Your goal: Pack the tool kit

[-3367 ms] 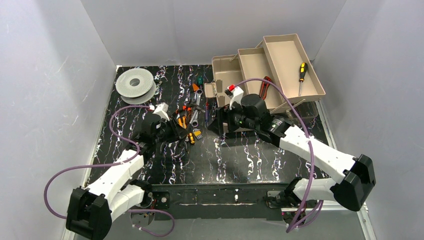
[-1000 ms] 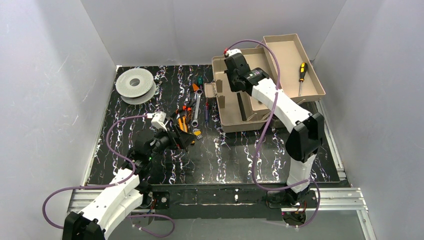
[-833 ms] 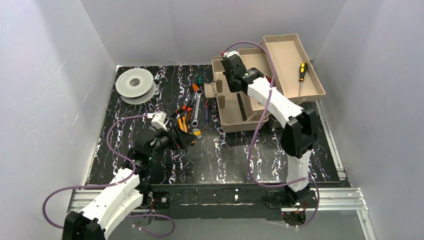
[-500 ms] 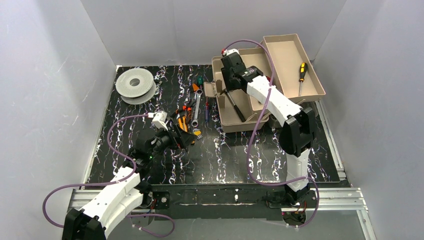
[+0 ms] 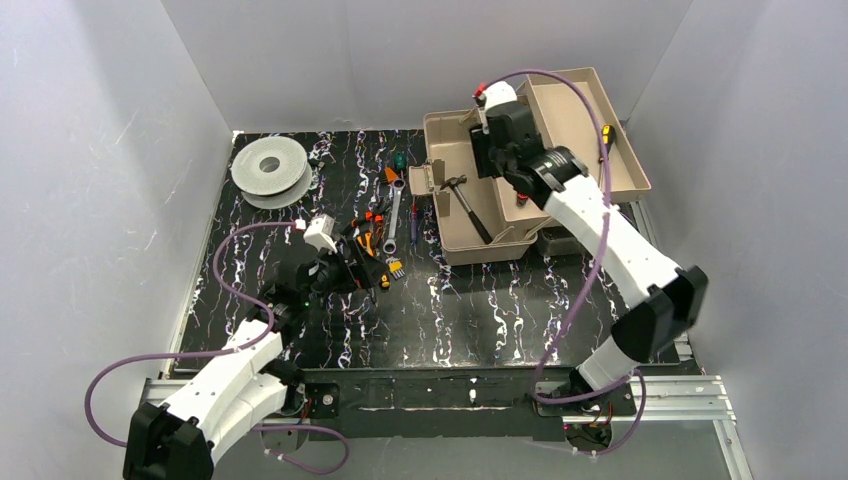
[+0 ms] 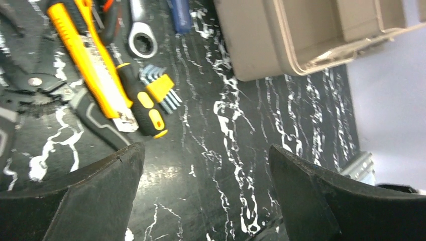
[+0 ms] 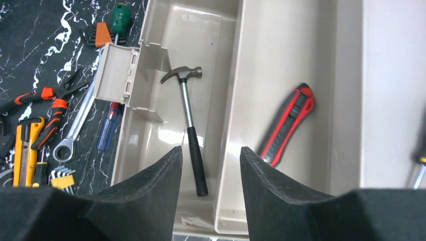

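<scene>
— What sits at the far left of the table (image 5: 450, 310)?

— A grey spool (image 5: 270, 168), lying flat and well apart from everything else. Further in, the left arm (image 5: 235, 355) reaches toward a heap of loose tools. The left jaws stand wide apart with nothing between them, just short of the heap.

— Which tools?

— A yellow utility knife (image 6: 90, 65) with a black-and-yellow screwdriver (image 6: 143, 103) lying against it, and a set of hex keys (image 6: 162, 90) just beside that. Behind them are orange-handled pliers (image 7: 47, 98), then a silver wrench (image 7: 78, 125) with a blue screwdriver (image 7: 108, 131) alongside it.

— And the toolbox?

— The toolbox (image 5: 485, 248) is open on the right half of the table, its trays stepped up toward the back right. A hammer (image 7: 190, 128) lies in the bottom compartment and a red utility knife (image 7: 287, 125) in the middle tray. The top tray (image 5: 580, 105) seems to hold a yellow-handled screwdriver (image 5: 606, 132), though a cable covers most of it.

— The right arm?

— The right arm (image 5: 620, 250) hangs above the box. The right jaws are parted and empty, over the wall between the bottom compartment and the middle tray.
</scene>
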You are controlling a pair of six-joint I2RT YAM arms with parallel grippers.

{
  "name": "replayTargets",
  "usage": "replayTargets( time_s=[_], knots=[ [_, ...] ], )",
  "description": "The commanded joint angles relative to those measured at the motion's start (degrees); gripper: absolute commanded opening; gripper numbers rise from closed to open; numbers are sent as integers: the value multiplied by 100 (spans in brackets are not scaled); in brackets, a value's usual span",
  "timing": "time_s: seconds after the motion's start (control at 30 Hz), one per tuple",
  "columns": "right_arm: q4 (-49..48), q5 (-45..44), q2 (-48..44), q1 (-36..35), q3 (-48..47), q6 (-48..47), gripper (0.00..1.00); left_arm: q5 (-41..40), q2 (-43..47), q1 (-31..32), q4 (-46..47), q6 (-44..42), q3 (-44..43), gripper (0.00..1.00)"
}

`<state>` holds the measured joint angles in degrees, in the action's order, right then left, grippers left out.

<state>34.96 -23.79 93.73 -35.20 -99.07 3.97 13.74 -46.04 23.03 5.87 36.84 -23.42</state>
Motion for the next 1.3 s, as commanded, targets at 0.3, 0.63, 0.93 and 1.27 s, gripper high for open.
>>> replayTargets(
  time_s=[0.3, 0.63, 0.93, 1.27],
  knots=[
    [-1051, 793, -2621, 37, 2856, 565, 52, -1689, -698, 15, -1563, -70, -825, 93],
    [-1383, 2197, -3426, 24, 4254, 1317, 52, -2117, -1812, 5, -2263, 166, -1396, 85],
    [-1301, 1965, -2834, -733, 3964, 1485, 52, -2933, -2285, -6, -2983, 200, -1917, 76],
    [-1102, 1337, -857, -1892, 2486, 2270, 55, -4335, -401, -52, -3443, 989, -1227, 72]
  ],
)
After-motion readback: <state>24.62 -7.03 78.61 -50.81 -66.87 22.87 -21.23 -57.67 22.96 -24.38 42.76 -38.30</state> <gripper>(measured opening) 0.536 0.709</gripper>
